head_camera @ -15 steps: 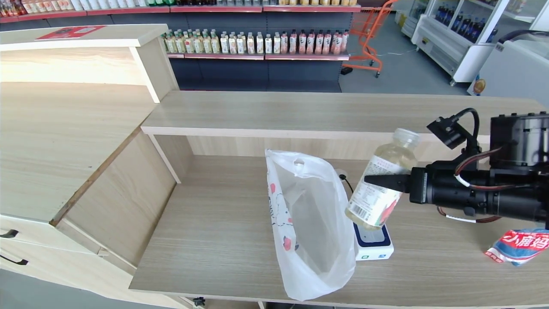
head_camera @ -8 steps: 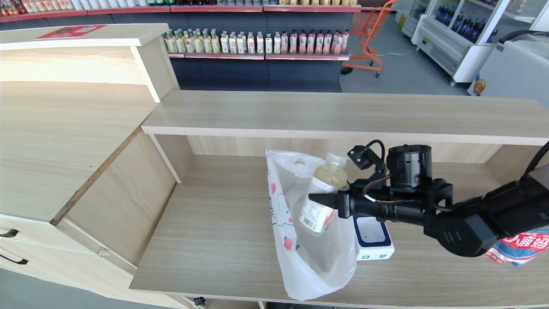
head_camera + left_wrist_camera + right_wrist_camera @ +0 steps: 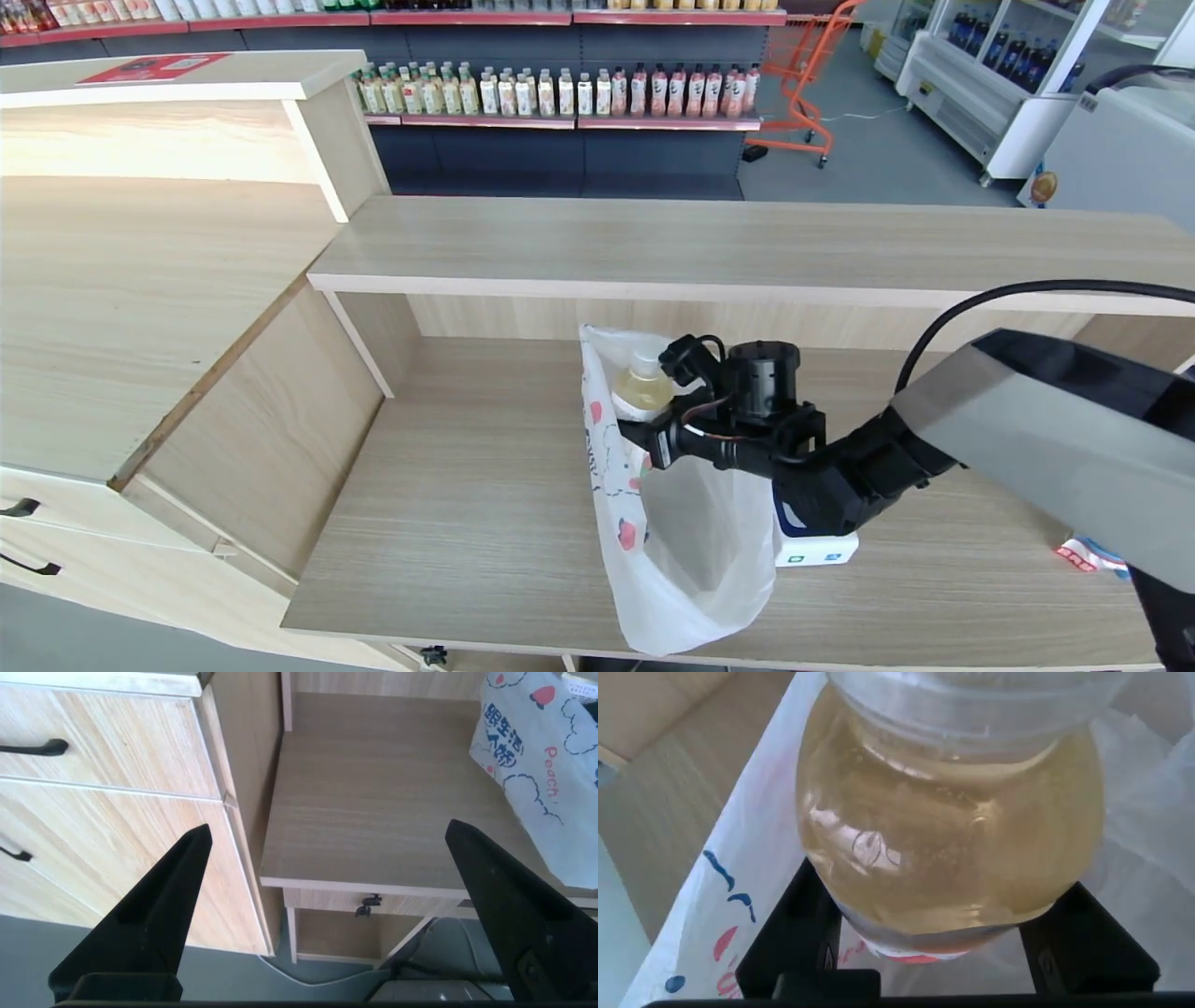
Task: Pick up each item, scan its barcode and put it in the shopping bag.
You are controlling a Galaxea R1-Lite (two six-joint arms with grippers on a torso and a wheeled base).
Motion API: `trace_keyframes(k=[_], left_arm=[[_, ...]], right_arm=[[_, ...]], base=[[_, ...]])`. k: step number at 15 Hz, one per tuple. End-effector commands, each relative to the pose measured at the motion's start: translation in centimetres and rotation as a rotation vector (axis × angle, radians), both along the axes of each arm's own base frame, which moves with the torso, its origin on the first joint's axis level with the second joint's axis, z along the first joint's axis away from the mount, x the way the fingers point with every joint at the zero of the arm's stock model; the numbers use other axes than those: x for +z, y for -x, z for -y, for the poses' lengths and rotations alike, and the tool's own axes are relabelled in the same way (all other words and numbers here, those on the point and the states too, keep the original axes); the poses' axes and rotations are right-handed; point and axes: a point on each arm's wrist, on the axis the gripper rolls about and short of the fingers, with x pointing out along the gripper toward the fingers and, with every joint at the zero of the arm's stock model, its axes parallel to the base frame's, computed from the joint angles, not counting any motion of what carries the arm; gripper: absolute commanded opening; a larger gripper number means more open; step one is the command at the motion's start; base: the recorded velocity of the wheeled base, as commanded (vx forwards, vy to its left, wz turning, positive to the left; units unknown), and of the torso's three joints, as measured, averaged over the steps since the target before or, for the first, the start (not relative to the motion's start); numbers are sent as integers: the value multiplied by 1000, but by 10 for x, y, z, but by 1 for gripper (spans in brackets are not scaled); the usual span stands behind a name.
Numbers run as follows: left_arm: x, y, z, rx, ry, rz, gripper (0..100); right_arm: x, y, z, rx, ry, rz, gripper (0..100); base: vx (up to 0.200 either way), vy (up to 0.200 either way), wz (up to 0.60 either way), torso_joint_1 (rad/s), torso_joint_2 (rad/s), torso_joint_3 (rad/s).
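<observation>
Head view: the right gripper (image 3: 631,430) is closed around the middle of a clear plastic bottle of pale yellow drink with a white cap (image 3: 642,386). It holds the bottle in the open mouth of a thin white translucent plastic shopping bag printed with pink and blue figures (image 3: 695,532). The bag stands on a pale wood-grain checkout counter (image 3: 467,504). The bottle is at the bag's far end, about eleven o'clock from the bag's middle and at nine o'clock from the arm's wrist. Its long axis is close to upright, cap uppermost, with the lower half apparently hidden below the bag's rim. A white box scanner with a blue top (image 3: 820,553) sits just beside the bag at three o'clock, and a red, white and blue packet (image 3: 1083,553) lies well apart at the counter's three o'clock edge. The bottle seems placed for letting go; the right arm is the one at work. Left wrist view: the left gripper (image 3: 327,829) has its two black fingers spread wide and holds nothing. It hovers off the counter's (image 3: 374,793) near edge, with the bag (image 3: 551,765) to one side. Right wrist view: black fingers (image 3: 799,929) press both sides of the bottle (image 3: 952,831), whose rounded shoulder shows yellowish liquid, with bag film (image 3: 738,868) around it.
</observation>
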Motion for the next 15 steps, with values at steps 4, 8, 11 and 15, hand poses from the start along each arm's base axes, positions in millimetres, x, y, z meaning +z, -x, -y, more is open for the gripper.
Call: trace_keyframes(k=[4,8,11,15], left_arm=[[0,0,0,0,0,0,100],[0,0,0,0,0,0,100],[0,0,0,0,0,0,100],[0,0,0,0,0,0,100]], right_arm=[[-46,-13,-8,-2,48,27,0],[-39,-9,-5,-12,12,18,100],[-7,2,3,-39,-101,-44,100],[31,24,42,-121,-221,-123,100]], base=[[0,0,0,0,0,0],[0,0,0,0,0,0],[0,0,0,0,0,0],[0,0,0,0,0,0]])
